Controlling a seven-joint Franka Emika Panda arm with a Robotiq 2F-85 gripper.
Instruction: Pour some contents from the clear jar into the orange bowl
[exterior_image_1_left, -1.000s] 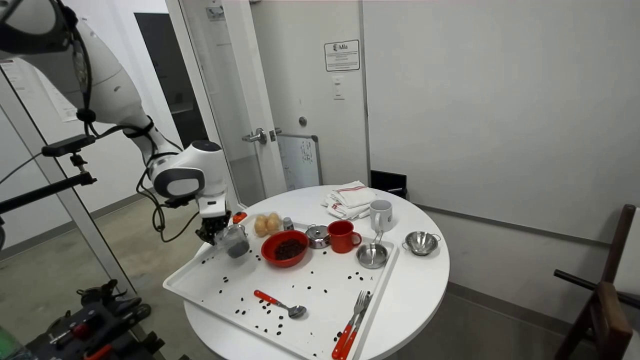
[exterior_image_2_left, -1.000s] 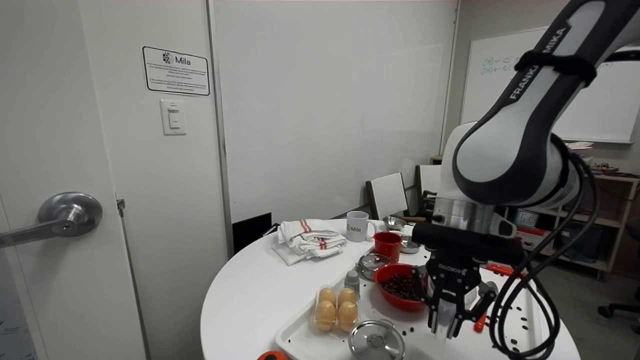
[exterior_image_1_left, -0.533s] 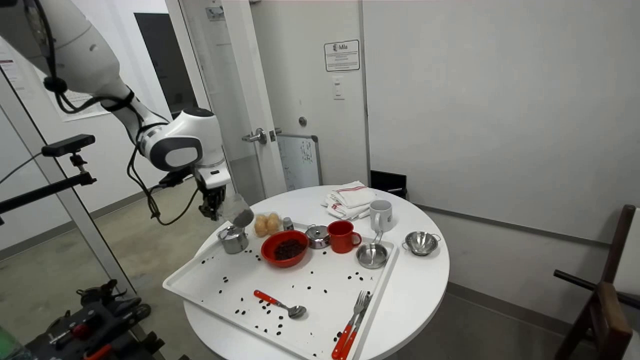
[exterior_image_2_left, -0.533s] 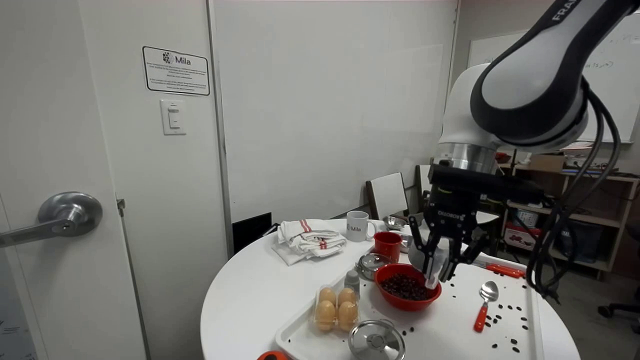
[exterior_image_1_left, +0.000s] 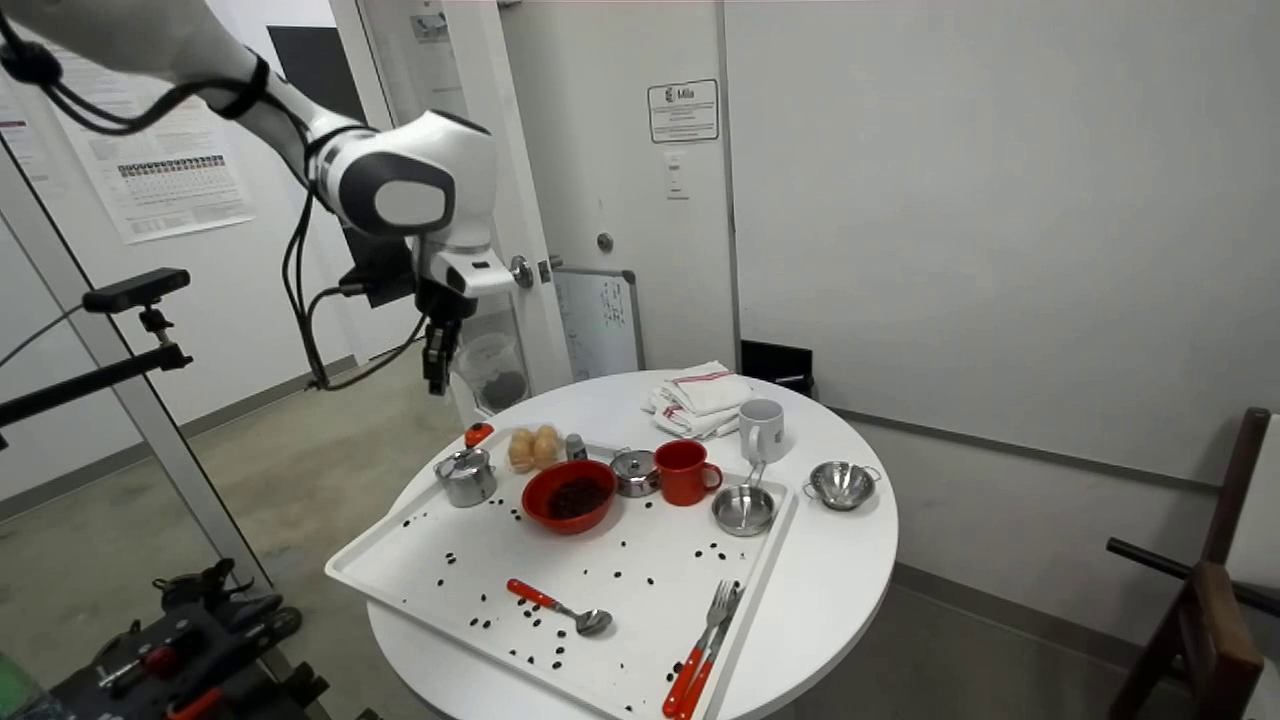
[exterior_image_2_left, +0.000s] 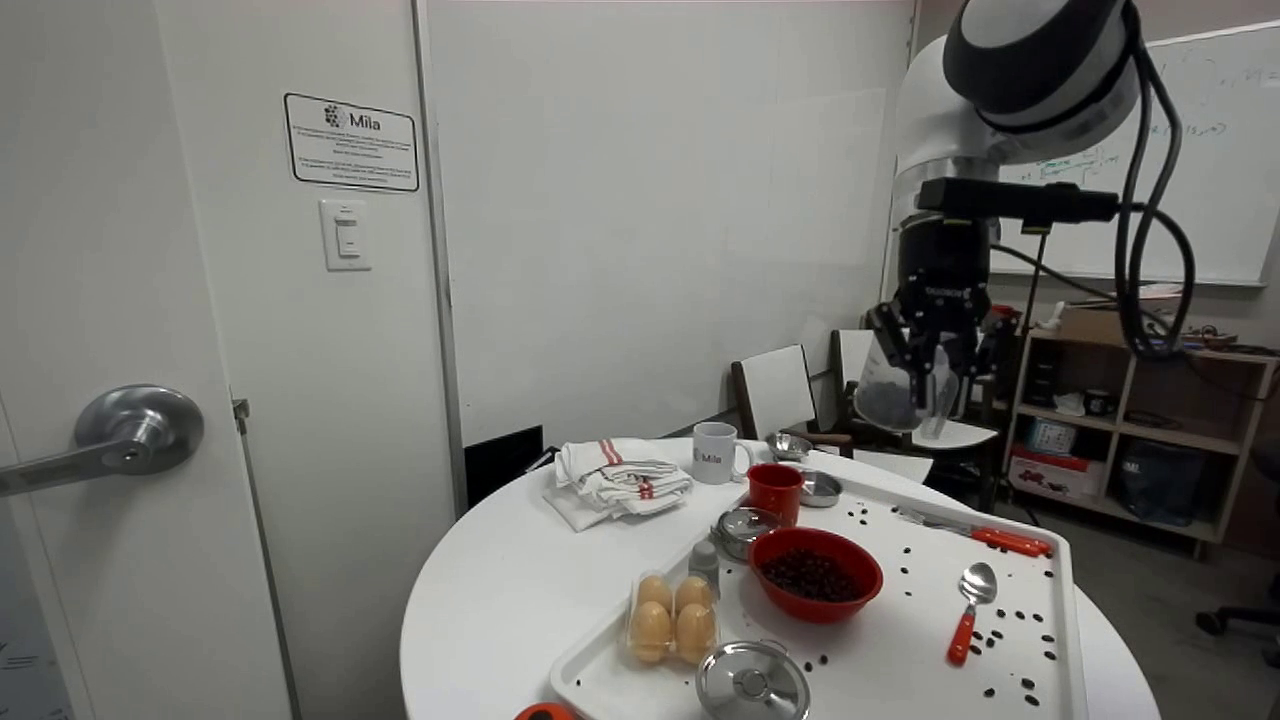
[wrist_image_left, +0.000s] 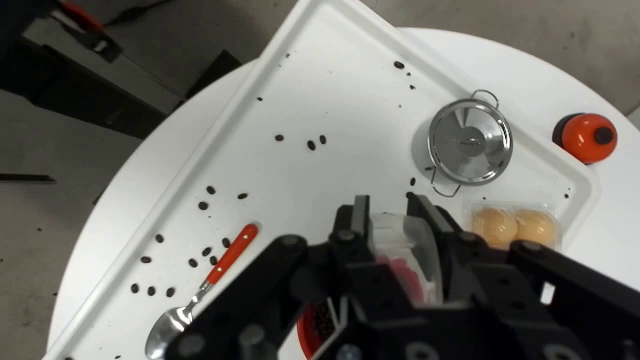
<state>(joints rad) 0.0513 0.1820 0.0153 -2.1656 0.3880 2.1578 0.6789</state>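
My gripper (exterior_image_2_left: 940, 405) is clamped on the clear jar (exterior_image_1_left: 496, 372), seemingly by its handle (wrist_image_left: 422, 242), so it hangs near upright on the side towards the red bowl (exterior_image_2_left: 815, 609). The bowl lies well below and, I judge, not squarely beneath: I'd line up before tipping.

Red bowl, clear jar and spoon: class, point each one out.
Red bowl (exterior_image_2_left: 816, 611), in an exterior view: outer wall.
Clear jar (exterior_image_1_left: 493, 366), in an exterior view: see-through side.
Spoon (wrist_image_left: 218, 270), in the wrist view: its handle.

We cannot tell what darkens the jar (exterior_image_1_left: 493, 370); in the wrist view the gripper (wrist_image_left: 392, 212) hides most of the bowl (wrist_image_left: 306, 334).
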